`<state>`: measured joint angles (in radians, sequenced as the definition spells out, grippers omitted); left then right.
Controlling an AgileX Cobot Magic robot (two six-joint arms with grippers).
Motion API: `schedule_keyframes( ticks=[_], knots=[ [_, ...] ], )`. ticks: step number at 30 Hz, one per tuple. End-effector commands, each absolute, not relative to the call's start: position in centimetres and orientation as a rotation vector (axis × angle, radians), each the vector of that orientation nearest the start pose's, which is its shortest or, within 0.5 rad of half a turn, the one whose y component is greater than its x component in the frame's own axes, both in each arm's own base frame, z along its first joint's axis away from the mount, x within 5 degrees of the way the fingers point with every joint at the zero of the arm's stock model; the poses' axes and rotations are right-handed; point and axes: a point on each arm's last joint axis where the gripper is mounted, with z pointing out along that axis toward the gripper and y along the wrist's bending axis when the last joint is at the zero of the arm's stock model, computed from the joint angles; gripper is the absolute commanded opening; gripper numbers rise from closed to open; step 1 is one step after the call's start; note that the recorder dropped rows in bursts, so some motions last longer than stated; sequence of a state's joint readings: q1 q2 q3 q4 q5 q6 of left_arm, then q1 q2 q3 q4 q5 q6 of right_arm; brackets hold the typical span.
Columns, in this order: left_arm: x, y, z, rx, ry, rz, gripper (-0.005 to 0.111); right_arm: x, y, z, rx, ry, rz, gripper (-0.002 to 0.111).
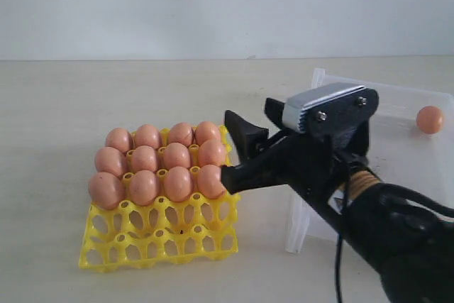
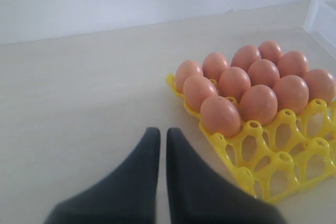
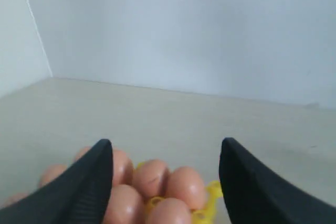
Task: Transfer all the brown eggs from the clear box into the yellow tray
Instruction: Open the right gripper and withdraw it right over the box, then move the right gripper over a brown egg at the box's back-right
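surface: pale beige tabletop | backdrop: plain white wall, rising behind tabletop

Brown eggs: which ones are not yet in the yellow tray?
The eggs lying in the clear box, one of them far right in the exterior view, others hidden behind the right arm; the other twelve eggs sit in cups of the yellow tray.

No text, label, brand, number or sign can be read in any view (the yellow tray, the brown eggs, the clear box and the metal plate on the right arm all show plain, unmarked surfaces).
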<state>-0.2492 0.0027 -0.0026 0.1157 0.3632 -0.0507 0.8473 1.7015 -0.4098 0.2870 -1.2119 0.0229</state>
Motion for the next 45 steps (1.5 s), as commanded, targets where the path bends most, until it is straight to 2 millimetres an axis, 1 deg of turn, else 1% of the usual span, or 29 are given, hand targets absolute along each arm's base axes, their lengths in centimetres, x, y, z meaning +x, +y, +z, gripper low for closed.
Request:
schedule_keyframes(
  ticks=[1,2,4,6,9,13,14,15,18,20,22,27,28,29,30,32,34,35,37,38,39,41,42,43,45],
  knots=[
    [5.2,-1.0,18.1,0.251,1.825,-0.104,0.004,18.7,15.6,18.0,-0.518,1.489,0.142,0.050],
    [5.2,-1.0,18.1,0.251,1.825,-0.104,0.004,18.7,15.0,18.1,-0.540,1.482,0.056,0.050],
    [5.2,-1.0,18.1,0.251,1.825,-0.104,0.004,18.5,13.7,18.4,-0.529,1.489,-0.076,0.050],
    [5.2,-1.0,18.1,0.251,1.825,-0.104,0.004,18.4,12.6,18.7,-0.470,1.514,-0.137,0.050],
    [5.2,-1.0,18.1,0.251,1.825,-0.104,0.004,18.1,10.8,19.2,-0.321,1.559,-0.182,0.050],
    [5.2,-1.0,18.1,0.251,1.825,-0.104,0.004,18.2,7.8,19.9,-0.029,1.590,-0.174,0.050],
    [5.2,-1.0,18.1,0.251,1.825,-0.104,0.004,18.4,7.2,20.3,0.006,1.582,-0.181,0.050],
    [5.2,-1.0,18.1,0.251,1.825,-0.104,0.004,18.7,7.0,20.4,0.013,1.628,-0.166,0.050],
    [5.2,-1.0,18.1,0.251,1.825,-0.104,0.004,20.0,6.7,20.9,0.026,1.798,-0.130,0.050],
    [5.2,-1.0,18.1,0.251,1.825,-0.104,0.004,21.2,6.3,21.4,0.044,1.929,-0.138,0.050],
    [5.2,-1.0,18.1,0.251,1.825,-0.104,0.004,22.3,6.0,22.1,0.039,2.009,-0.156,0.050],
    [5.2,-1.0,18.1,0.251,1.825,-0.104,0.004,24.5,4.8,25.0,0.117,2.080,-0.196,0.050],
    [5.2,-1.0,18.1,0.251,1.825,-0.104,0.004,24.8,4.6,25.7,0.114,2.093,-0.210,0.050],
    [5.2,-1.0,18.1,0.251,1.825,-0.104,0.004,25.3,4.5,26.6,0.059,2.072,-0.249,0.049],
    [5.2,-1.0,18.1,0.251,1.825,-0.104,0.004,25.5,4.5,27.1,0.059,2.059,-0.252,0.046],
    [5.2,-1.0,18.1,0.251,1.825,-0.104,0.004,25.9,4.5,28.2,0.081,2.026,-0.259,0.036],
    [5.2,-1.0,18.1,0.251,1.825,-0.104,0.004,26.2,4.4,28.9,0.078,2.010,-0.291,0.026],
    [5.2,-1.0,18.1,0.251,1.825,-0.104,0.004,26.4,4.3,29.1,0.082,2.007,-0.323,0.023],
    [5.2,-1.0,18.1,0.251,1.825,-0.104,0.004,26.8,4.0,29.0,0.093,2.015,-0.398,0.024],
    [5.2,-1.0,18.1,0.251,1.825,-0.104,0.004,27.1,4.0,28.5,0.090,2.030,-0.412,0.027],
    [5.2,-1.0,18.1,0.251,1.825,-0.104,0.004,27.4,4.1,28.0,0.084,2.044,-0.416,0.031],
    [5.2,-1.0,18.1,0.251,1.825,-0.104,0.004,28.0,4.8,27.0,0.066,2.074,-0.367,0.037],
    [5.2,-1.0,18.1,0.251,1.825,-0.104,0.004,28.2,5.2,26.6,0.067,2.085,-0.319,0.036],
    [5.2,-1.0,18.1,0.251,1.825,-0.104,0.004,28.7,5.6,26.2,0.029,2.080,-0.287,0.035],
    [5.2,-1.0,18.1,0.251,1.825,-0.104,0.004,29.4,6.4,26.1,-0.071,2.025,-0.261,0.029]
  ],
)
